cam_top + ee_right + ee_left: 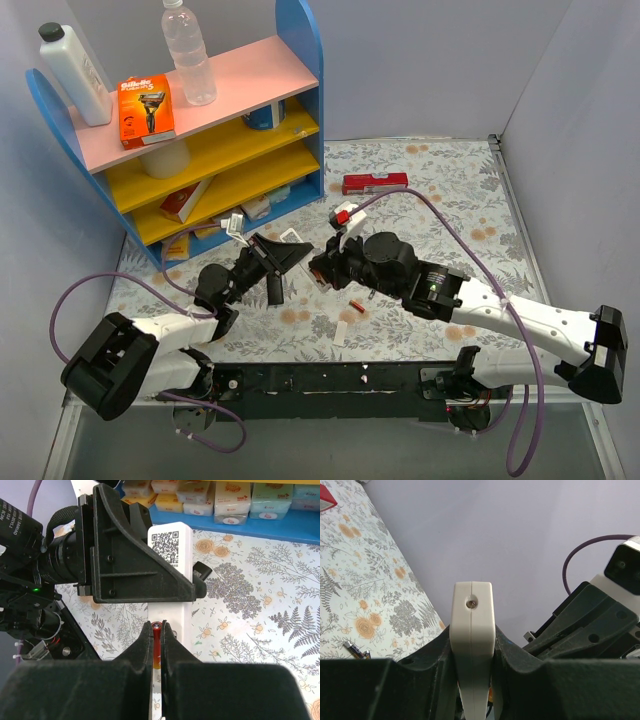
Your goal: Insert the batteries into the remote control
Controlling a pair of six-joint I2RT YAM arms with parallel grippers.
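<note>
Left gripper (pixel 283 258): raised above the counter (pixel 450 200), just right of the blue shelf unit (pixel 300 60). In the left wrist view its fingers (pixel 425 680) were closed against both flat sides of the white remote (pixel 472 630), clamping it. The remote's narrow end, with a small round window, stuck out past the fingertips.

Two loose batteries (pixel 356 651) lay side by side on the floral counter, low at the left of that view and well apart from the left gripper.

Right gripper (pixel 322 268): just beside the left one and facing it, with the remote between them. In the right wrist view its fingers (pixel 142 650) were almost together, pinching a thin red battery (pixel 157 642) lengthwise. The cell's tip showed just past the fingertips. The cell pointed at the remote's white face below the QR label (pixel 170 544), close under the black left gripper. Could not tell whether the cell touched the remote.

One more red cell (pixel 357 305) lay on the counter near the right arm's wrist, apart from both sets of fingers.
</note>
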